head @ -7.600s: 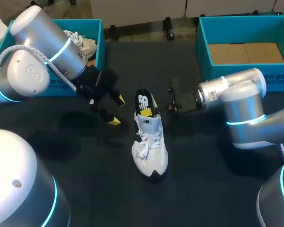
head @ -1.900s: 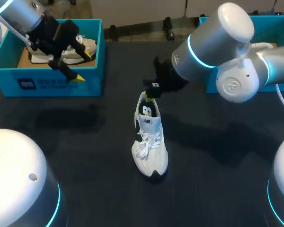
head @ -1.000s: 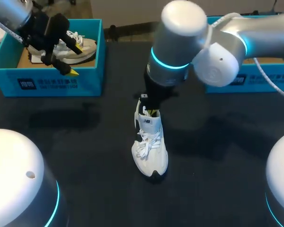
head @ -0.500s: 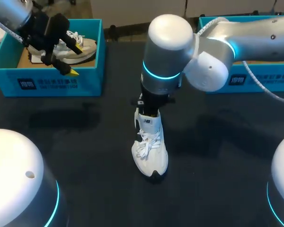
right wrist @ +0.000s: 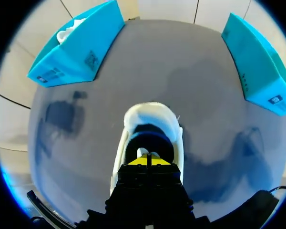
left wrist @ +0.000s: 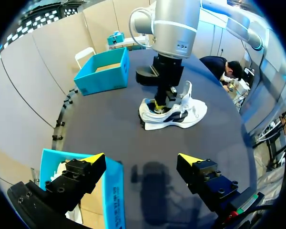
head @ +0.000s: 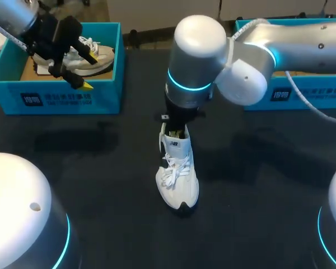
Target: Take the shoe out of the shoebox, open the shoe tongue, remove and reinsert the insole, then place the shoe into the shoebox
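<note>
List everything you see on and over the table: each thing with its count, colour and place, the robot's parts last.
Table shoe: 1, white, mid-table, on its sole.
Boxed shoe: 1, white, inside the left box.
Left box: 1, blue, far left of the table.
Right box: 1, blue, far right, partly behind the right arm.
Table: 1, black.
Left gripper: 1, yellow tips, open, over the left box's front wall.
Right gripper: 1, yellow tips together, in the table shoe's heel opening.
</note>
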Tool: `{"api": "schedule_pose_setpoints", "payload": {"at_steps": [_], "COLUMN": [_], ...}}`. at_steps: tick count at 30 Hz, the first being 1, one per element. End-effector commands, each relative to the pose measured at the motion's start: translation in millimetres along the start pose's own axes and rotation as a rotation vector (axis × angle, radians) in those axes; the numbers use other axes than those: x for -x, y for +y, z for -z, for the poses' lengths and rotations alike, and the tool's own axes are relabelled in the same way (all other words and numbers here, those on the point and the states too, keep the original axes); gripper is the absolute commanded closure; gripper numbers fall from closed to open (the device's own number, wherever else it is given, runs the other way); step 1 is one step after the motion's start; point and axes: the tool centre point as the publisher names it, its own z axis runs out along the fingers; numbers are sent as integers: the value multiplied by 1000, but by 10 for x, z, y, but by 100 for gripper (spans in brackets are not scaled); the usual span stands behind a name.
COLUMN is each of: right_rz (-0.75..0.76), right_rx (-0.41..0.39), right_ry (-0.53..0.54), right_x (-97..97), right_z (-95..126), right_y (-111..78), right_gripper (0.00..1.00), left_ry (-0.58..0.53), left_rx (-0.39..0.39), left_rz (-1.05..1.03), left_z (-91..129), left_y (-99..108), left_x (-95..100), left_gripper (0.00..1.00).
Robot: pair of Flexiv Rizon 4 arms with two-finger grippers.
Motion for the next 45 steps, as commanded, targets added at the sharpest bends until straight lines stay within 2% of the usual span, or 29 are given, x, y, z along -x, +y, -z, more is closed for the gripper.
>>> {"api": "schedule_pose_setpoints", "payload": {"at_steps": [1,6,13,16,22,27,37,41,45], "right_rz": [3,2,-15,-15,4,24,-3,-1,-16], "right_rx": [3,-17,-64,-70,-41,-71,-133,-145,-170], "right_ry": [-13,-9,-15,-14,-41,-29,-28,-27,-34], "right_x": [-17,-6,23,30,-4,-28,47,13,0], "right_z": [-22,-172,-319,-310,-110,-257,-518,-524,-404], "right_y": [73,124,76,58,92,143,50,22,-6], "right_gripper": [100,100,100,100,100,100,100,100,100], "left_ry": [-1,-1,-1,-1,-1,-1,-1,-1,-1], "left_rx": [2,2,2,2,2,2,2,2,2], "left_rz": [-1,-1,-1,-1,-1,-1,-1,-1,-1], "left_z": [5,5,5,5,5,5,5,5,5], "left_y": [2,2,2,2,2,2,2,2,2], "left_x": [-11,-11,-11,-11,-11,-11,-11,-11,-11], "left_gripper": [0,0,0,0,0,0,0,0,0]}}
